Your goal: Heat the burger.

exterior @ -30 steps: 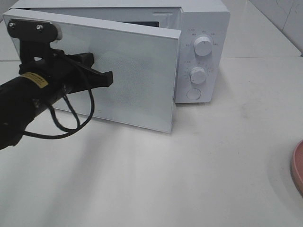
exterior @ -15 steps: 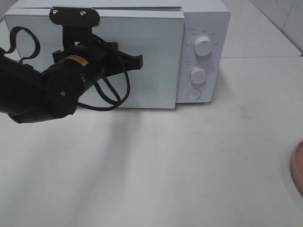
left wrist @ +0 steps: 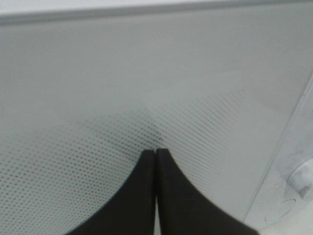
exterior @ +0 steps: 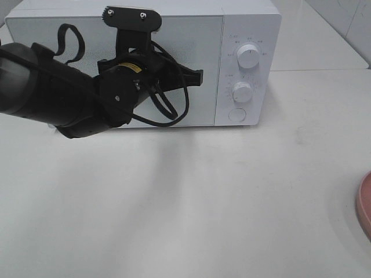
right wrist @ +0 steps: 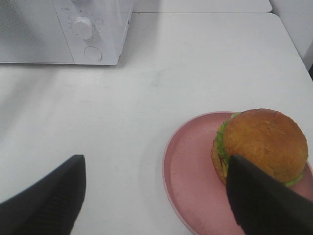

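Note:
The burger, a brown domed bun over green lettuce, sits on a round pink plate and shows only in the right wrist view. My right gripper hangs open above the table beside the plate, one finger overlapping the burger's near side in the picture. The white microwave stands at the back with its door flush against the body. My left gripper is shut, its joined tips pressed to the dotted door panel.
Two knobs and a round button sit on the microwave's right panel. The pink plate's rim shows at the right edge of the white table. A black cable loops under the left wrist.
The microwave door has swung from partly open to flush against the body. My left arm moved right with it, its shut tips staying on the door.

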